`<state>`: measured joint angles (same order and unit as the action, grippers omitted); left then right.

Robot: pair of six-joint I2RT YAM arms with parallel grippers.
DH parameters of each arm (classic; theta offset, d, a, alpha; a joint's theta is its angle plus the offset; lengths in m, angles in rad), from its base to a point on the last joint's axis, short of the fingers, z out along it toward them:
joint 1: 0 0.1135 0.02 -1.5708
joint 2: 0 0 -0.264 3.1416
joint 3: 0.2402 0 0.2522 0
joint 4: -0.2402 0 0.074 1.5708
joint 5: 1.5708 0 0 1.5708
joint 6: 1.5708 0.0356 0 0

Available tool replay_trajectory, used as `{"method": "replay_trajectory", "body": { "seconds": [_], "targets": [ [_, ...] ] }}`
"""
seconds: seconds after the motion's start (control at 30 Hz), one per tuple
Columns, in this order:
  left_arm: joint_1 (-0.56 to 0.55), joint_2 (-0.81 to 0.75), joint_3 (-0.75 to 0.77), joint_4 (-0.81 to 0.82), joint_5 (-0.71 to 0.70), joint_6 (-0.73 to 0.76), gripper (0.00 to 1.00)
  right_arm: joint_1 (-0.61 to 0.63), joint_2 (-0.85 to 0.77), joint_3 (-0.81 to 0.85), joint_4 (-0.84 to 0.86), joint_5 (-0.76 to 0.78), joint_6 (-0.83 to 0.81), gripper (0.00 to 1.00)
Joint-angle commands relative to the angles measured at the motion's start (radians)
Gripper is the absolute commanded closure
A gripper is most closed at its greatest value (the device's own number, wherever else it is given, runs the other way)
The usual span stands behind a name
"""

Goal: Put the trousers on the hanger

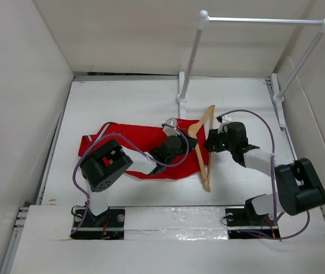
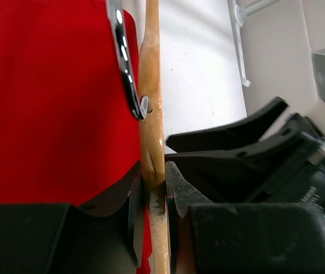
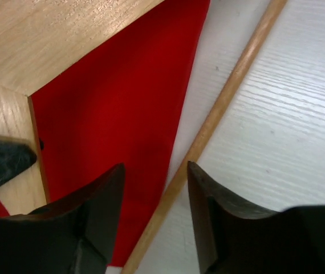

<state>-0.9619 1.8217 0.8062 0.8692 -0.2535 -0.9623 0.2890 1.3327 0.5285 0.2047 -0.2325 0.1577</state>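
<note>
The red trousers lie flat on the table, left of centre. The wooden hanger stands on edge at their right end, with its metal hook over the red cloth. My left gripper is shut on the hanger's wooden neck, just below the hook, with the jaws pressed on both sides. My right gripper is open; the thin crossbar runs between its fingertips without touching them. The trousers show through the hanger's frame.
A white clothes rail stands at the back right on two posts. White walls enclose the table on three sides. The left gripper's fingertip shows at the left edge of the right wrist view. The right gripper shows close beside the left one.
</note>
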Motion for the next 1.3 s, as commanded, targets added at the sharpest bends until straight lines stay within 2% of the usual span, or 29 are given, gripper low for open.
{"method": "replay_trajectory", "body": {
  "seconds": [0.0, 0.1, 0.2, 0.33, 0.47, 0.5, 0.57, 0.63, 0.67, 0.7, 0.77, 0.8, 0.9, 1.0, 1.17, 1.27],
  "targets": [
    [0.014, 0.011, -0.001, 0.113, -0.026, -0.021, 1.0, -0.004, 0.101, 0.064, 0.153, -0.077, 0.0, 0.44],
    [0.014, 0.031, -0.001, 0.123, -0.01, -0.015, 1.0, -0.004, 0.146, 0.077, 0.19, -0.091, 0.0, 0.44],
    [0.025, 0.045, -0.007, 0.137, 0.002, -0.019, 1.0, -0.004, 0.151, 0.079, 0.193, -0.051, -0.003, 0.49],
    [0.025, 0.056, -0.01, 0.143, -0.001, -0.015, 1.0, -0.004, 0.174, 0.099, 0.182, -0.025, -0.007, 0.48],
    [0.025, 0.053, -0.013, 0.146, -0.003, -0.004, 1.0, -0.004, 0.272, 0.114, 0.202, -0.03, 0.009, 0.44],
    [0.025, 0.05, -0.016, 0.146, -0.006, 0.002, 1.0, -0.004, 0.284, 0.108, 0.214, -0.037, 0.014, 0.39],
    [0.025, 0.044, -0.022, 0.143, -0.015, 0.008, 1.0, 0.005, 0.305, 0.102, 0.243, -0.076, 0.028, 0.39],
    [0.025, 0.041, -0.025, 0.139, -0.024, 0.025, 1.0, 0.006, 0.318, 0.087, 0.28, -0.108, 0.04, 0.44],
    [0.025, 0.039, -0.028, 0.139, -0.027, 0.03, 1.0, 0.006, 0.318, 0.079, 0.292, -0.141, 0.048, 0.5],
    [0.025, 0.037, -0.032, 0.142, -0.029, 0.048, 1.0, 0.006, 0.306, 0.07, 0.303, -0.157, 0.054, 0.75],
    [0.025, 0.027, -0.044, 0.151, -0.038, 0.075, 1.0, 0.006, 0.281, 0.027, 0.341, -0.207, 0.071, 0.94],
    [0.025, 0.018, -0.048, 0.151, -0.044, 0.092, 1.0, -0.017, 0.261, 0.007, 0.355, -0.226, 0.077, 1.0],
    [0.015, -0.025, -0.074, 0.136, -0.088, 0.152, 1.0, -0.047, 0.148, -0.062, 0.361, -0.269, 0.092, 1.0],
    [0.015, -0.088, -0.108, 0.116, -0.127, 0.2, 1.0, -0.111, 0.002, -0.102, 0.273, -0.287, 0.08, 1.0],
    [0.015, -0.15, -0.162, 0.073, -0.141, 0.257, 1.0, -0.166, -0.218, -0.11, 0.161, -0.295, 0.072, 1.0],
    [0.015, -0.167, -0.186, 0.054, -0.124, 0.275, 1.0, -0.198, -0.277, -0.098, 0.136, -0.3, 0.092, 1.0]
  ]
}}
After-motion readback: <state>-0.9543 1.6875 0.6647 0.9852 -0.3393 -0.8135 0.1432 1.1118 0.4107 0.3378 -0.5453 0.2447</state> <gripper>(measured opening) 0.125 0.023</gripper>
